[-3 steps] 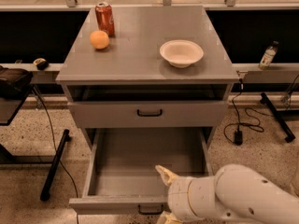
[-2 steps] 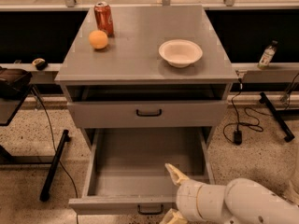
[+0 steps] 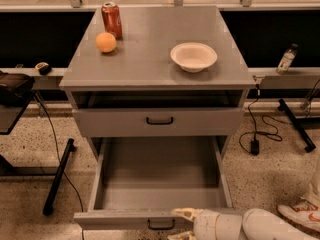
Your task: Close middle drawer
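So the middle drawer is being shown pulled all the way out of the cabinet. Its empty grey box is exposed and its front panel is sitting at the bottom edge of the view. It's probably being carried on slides, so it's judged stiff, fairly light and easy to roll. No real grab is needed, and a flat push on the front near the black bar handle should do it. The gripper is being held right at that front panel, just right of the handle. Its fingers are spread apart with nothing clamped, and the upper one seems to be touching the top rim.
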Controlling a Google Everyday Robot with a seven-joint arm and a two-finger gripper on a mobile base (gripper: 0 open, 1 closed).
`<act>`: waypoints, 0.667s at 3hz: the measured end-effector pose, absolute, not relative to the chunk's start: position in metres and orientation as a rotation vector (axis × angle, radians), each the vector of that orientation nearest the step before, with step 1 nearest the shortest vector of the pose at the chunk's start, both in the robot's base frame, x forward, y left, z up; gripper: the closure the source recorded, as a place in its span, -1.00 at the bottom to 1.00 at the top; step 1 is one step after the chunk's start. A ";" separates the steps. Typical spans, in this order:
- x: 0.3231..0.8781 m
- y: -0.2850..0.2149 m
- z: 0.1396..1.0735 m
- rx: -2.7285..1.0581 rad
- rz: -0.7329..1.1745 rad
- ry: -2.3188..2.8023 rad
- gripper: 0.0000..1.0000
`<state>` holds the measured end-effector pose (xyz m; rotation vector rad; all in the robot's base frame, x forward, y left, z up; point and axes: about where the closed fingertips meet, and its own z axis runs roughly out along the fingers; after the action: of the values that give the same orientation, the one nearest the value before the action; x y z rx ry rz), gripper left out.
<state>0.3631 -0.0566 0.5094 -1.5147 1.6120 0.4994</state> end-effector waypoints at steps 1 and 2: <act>0.354 -0.068 0.471 -1.532 0.551 1.641 0.39; 0.348 -0.078 0.452 -1.550 0.539 1.667 0.85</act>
<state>0.3482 -0.0781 0.4524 -1.5501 1.6674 0.5390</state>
